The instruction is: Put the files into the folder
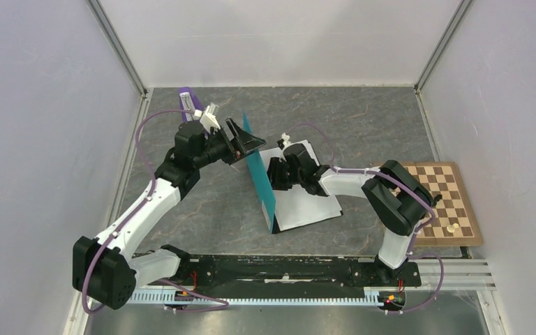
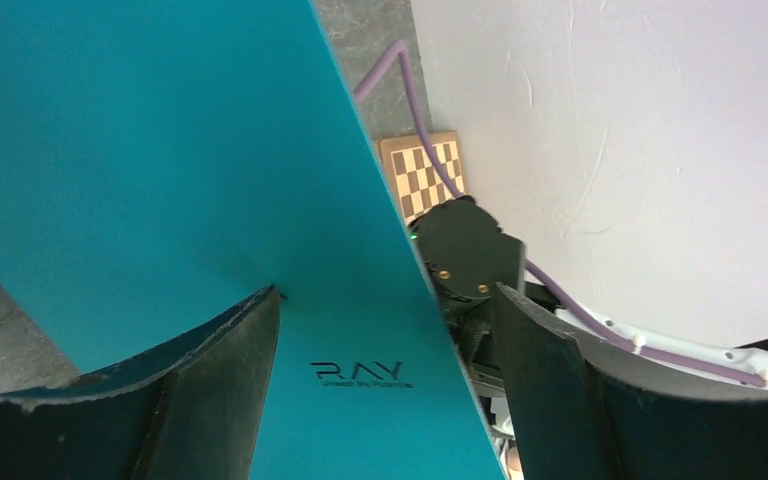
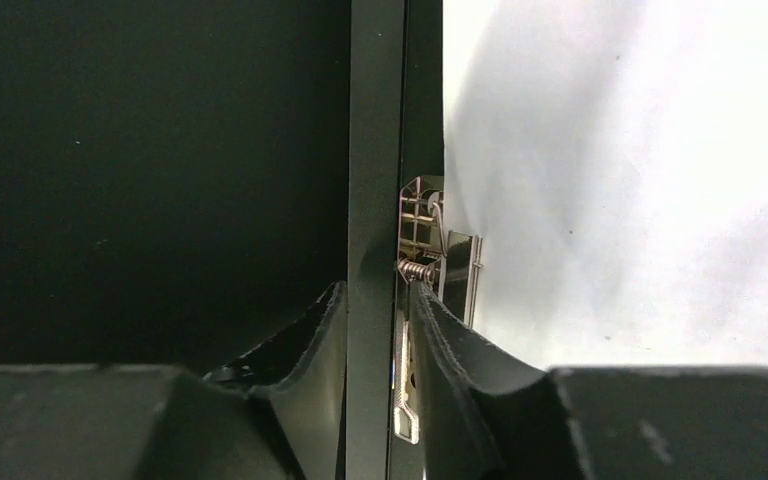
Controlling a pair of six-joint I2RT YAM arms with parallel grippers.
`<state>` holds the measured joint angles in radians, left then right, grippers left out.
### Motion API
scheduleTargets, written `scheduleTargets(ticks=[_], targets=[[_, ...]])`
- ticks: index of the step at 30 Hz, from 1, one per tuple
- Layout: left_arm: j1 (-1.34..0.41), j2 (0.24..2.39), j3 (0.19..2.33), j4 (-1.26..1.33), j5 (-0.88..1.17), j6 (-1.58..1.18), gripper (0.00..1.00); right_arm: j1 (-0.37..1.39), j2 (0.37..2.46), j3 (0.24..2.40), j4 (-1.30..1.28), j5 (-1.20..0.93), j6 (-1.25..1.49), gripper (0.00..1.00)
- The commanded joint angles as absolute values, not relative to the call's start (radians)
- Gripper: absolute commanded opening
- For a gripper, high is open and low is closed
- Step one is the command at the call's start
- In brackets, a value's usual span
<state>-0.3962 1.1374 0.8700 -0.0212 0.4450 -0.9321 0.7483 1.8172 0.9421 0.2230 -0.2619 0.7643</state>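
Looks like a robotics lab test cell, not anybody's office. Got two black-and-white arms (image 1: 143, 206) bolted to a rail (image 1: 279, 269) at the near edge of a grey stone-look table (image 1: 363, 118), boxed in by plain white panels (image 1: 279, 35) on aluminium posts (image 1: 117, 45). Purple cables (image 1: 143, 132) looped along the arms, plus random props: a chessboard (image 1: 453, 188) and a teal folder (image 1: 259, 174).
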Motion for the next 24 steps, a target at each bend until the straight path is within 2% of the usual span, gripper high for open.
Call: scheduleTargets(ticks=[1,10,16,24], targets=[[-0.421,1.161,0.902,-0.036,0.404,-0.874,0.83,0.729,1.693,0.928,0.244,-0.243,0.747,0.34],[-0.462,1.189,0.911,-0.009,0.388,-0.876,0.83,0.687,1.54,0.87,0.185,-0.193,0.707,0.59],[-0.498,1.224,0.924,0.029,0.386,-0.885,0.83,0.663,1.496,0.869,0.103,-0.133,0.669,0.62],[-0.603,1.333,1.008,0.076,0.416,-0.867,0.83,0.575,1.298,0.87,-0.121,0.037,0.553,0.71]])
